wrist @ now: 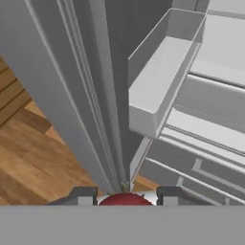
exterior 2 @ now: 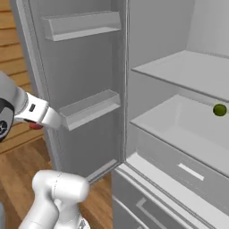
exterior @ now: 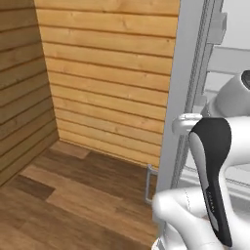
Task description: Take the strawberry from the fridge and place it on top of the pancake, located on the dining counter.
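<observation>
The strawberry (wrist: 125, 199) is sitting clamped between the fingertips of the hand (wrist: 125, 197), just outside the fridge (exterior 2: 179, 134). Swinging out too tightly risks clipping the open door (wrist: 72, 95) and jarring the fruit loose.

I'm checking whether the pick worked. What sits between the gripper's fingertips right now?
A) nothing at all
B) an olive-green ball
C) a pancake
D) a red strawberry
D: in the hand view the red strawberry sits between the fingertips of the gripper, while the green ball remains on the fridge shelf.
</observation>
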